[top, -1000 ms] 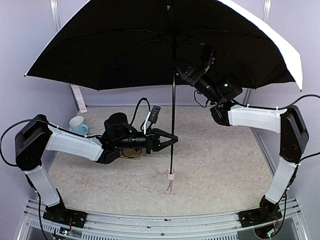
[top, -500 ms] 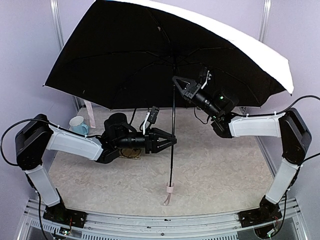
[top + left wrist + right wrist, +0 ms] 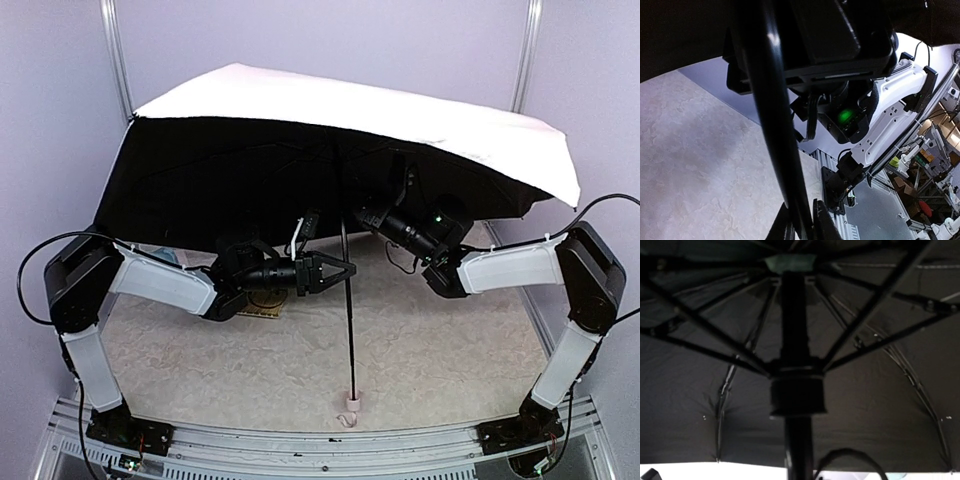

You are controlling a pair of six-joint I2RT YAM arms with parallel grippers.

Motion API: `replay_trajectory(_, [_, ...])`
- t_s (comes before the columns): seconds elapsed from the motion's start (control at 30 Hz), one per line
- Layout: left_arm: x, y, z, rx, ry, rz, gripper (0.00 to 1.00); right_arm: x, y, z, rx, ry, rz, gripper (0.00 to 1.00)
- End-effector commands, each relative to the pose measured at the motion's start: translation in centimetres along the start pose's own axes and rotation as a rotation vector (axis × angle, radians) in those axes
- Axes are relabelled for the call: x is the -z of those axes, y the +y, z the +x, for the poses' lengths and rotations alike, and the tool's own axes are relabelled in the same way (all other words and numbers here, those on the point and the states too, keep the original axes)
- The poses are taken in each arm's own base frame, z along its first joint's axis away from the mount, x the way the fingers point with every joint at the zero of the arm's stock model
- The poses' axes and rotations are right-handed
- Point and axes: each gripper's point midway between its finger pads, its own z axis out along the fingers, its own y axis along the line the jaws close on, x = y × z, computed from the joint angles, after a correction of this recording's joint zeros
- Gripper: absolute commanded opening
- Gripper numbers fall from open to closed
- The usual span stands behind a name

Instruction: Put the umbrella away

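The umbrella (image 3: 350,100) is open, pale on top and black underneath, and hangs low and tilted over both arms. Its dark shaft (image 3: 350,330) runs down to a pale handle (image 3: 351,404) just above the table's near edge. My left gripper (image 3: 348,270) is shut on the shaft at mid-height. In the left wrist view the shaft (image 3: 775,110) passes between the fingers (image 3: 824,225). My right gripper (image 3: 360,216) meets the shaft higher up, under the canopy. The right wrist view shows the shaft (image 3: 797,450), runner (image 3: 797,392) and ribs, with my own fingers hidden.
The canopy spans nearly the whole cell between the two rear posts (image 3: 117,60). A flat tan object (image 3: 262,312) lies under my left forearm. The pale textured table top (image 3: 450,350) ends at a metal rail (image 3: 300,440) in front. Walls close in on both sides.
The whole umbrella has come down, so the canopy now tilts to show its pale top and the handle hangs nearer the table. My right gripper dropped with it; my left gripper stayed at about the same height.
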Motion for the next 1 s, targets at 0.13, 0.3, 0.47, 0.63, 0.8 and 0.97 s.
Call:
replay_trajectory(0.13, [-0.2, -0.8, -0.5, 0.041, -0.050, 0.055, 0.00, 0.9, 3.7, -2.0, -0.001, -0.068, -0.110, 0.03])
replay_trajectory(0.3, [-0.3, -1.5, -0.5, 0.032, -0.048, 0.067, 0.00, 0.5, 4.0, -3.2, -0.001, -0.123, -0.149, 0.32])
replay_trajectory(0.47, [-0.5, -1.8, -0.8, 0.015, -0.047, 0.070, 0.00, -0.5, 4.0, -3.9, -0.013, -0.148, -0.191, 0.43])
replay_trajectory(0.63, [-0.7, -2.1, -0.9, -0.008, -0.038, 0.069, 0.00, -1.4, 2.5, -4.0, -0.086, -0.132, -0.173, 0.49])
replay_trajectory(0.8, [-1.1, -3.3, -0.2, -0.076, 0.006, 0.092, 0.00, -1.8, 2.1, -4.1, -0.085, -0.125, -0.167, 0.48])
replay_trajectory(0.97, [-1.2, -3.1, -0.4, -0.088, 0.019, 0.055, 0.00, -2.1, 2.0, -4.0, -0.067, -0.104, -0.152, 0.41])
